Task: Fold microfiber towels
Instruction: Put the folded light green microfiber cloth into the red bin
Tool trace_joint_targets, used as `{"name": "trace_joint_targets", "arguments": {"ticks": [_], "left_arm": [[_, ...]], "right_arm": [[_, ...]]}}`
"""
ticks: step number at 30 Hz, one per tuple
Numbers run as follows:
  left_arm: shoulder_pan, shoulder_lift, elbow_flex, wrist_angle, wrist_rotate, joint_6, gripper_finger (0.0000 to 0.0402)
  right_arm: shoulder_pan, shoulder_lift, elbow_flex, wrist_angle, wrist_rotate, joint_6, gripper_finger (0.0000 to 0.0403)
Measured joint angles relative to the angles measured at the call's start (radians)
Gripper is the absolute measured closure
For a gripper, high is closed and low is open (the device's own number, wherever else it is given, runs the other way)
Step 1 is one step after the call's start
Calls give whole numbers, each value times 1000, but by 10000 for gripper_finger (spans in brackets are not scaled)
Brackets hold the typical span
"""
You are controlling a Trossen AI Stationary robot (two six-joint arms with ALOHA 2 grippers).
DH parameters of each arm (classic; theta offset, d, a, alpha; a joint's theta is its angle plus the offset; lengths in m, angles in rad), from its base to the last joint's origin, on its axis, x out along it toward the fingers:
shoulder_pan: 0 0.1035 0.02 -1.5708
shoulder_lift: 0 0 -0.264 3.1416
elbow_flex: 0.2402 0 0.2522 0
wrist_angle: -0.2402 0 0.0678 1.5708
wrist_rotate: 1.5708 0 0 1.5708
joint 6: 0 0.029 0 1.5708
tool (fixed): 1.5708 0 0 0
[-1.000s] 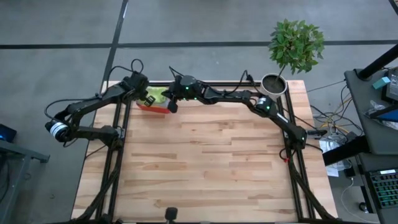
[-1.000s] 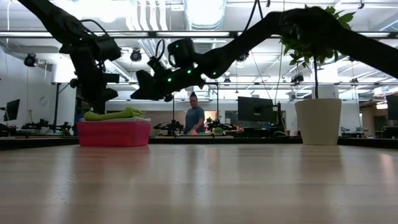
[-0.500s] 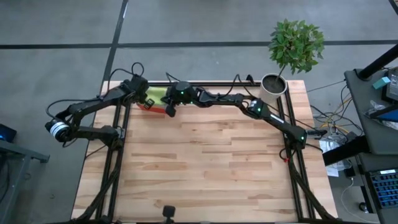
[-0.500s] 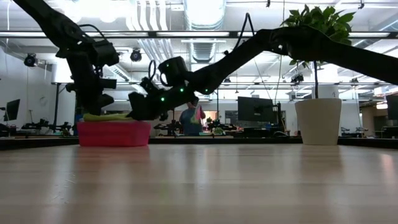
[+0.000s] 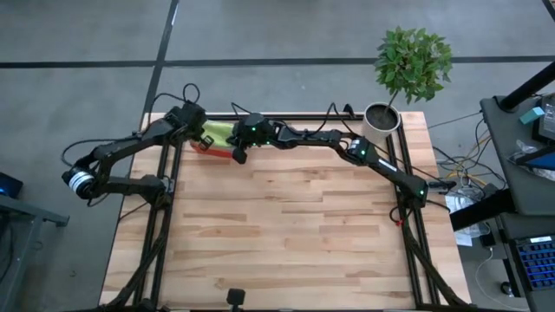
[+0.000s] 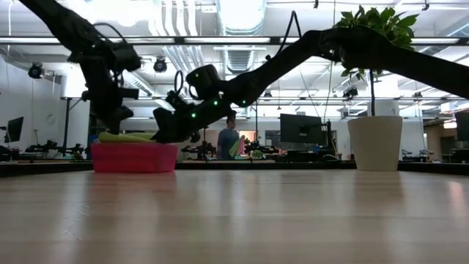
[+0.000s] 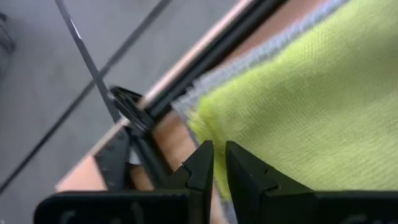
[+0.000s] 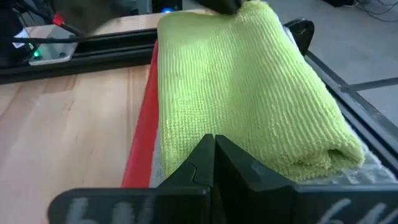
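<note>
A pink-red bin (image 5: 217,152) (image 6: 133,157) stands at the table's far left. In it lies a folded lime green microfiber towel (image 5: 218,132) (image 6: 128,137) (image 8: 242,93) on top of a grey towel, whose edge (image 7: 261,53) shows beneath it. My left gripper (image 5: 203,136) (image 7: 219,162) hangs at the green towel's corner with only a slit between its fingers. My right gripper (image 5: 236,154) (image 6: 163,134) (image 8: 214,146) is shut, at the bin's end toward the table's middle, low on the green towel. My left gripper slants down at the green towel's corner (image 7: 205,130); I cannot tell whether it touches the cloth. My right gripper lies with its shut fingers on the top of the green towel near its folded end (image 8: 205,127). It comes nearly level from the table's right. The fingers themselves hide the place of contact.
A potted plant (image 5: 381,117) (image 6: 374,143) stands at the far right corner. The bare wooden tabletop (image 5: 286,225) stretches toward the near edge. The black frame rail (image 7: 205,59) runs just behind the bin. A person (image 6: 229,139) stands in the room beyond.
My right gripper has sunk down onto the bin. The green towel's hump at that end now lies flatter.
</note>
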Motion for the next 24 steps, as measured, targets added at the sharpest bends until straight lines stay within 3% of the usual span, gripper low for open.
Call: {"name": "trace_joint_targets", "arguments": {"ticks": [4, 8, 14, 19, 24], "left_arm": [[-2, -55, 40, -44, 3, 34, 373], [-3, -124, 51, -41, 39, -29, 373], [-10, -187, 49, -129, 189, -196, 373], [-29, -189, 32, -301, 207, -252, 373], [-29, -150, 10, -276, 194, -255, 373]], "right_arm": [[0, -38, 0, -24, 0, -22, 394], [-2, -65, 0, -15, 0, -46, 394], [-23, -69, 0, 22, 8, -61, 394], [-53, -64, 0, 62, 12, -53, 394], [-68, -57, 0, 103, 2, -42, 394]]}}
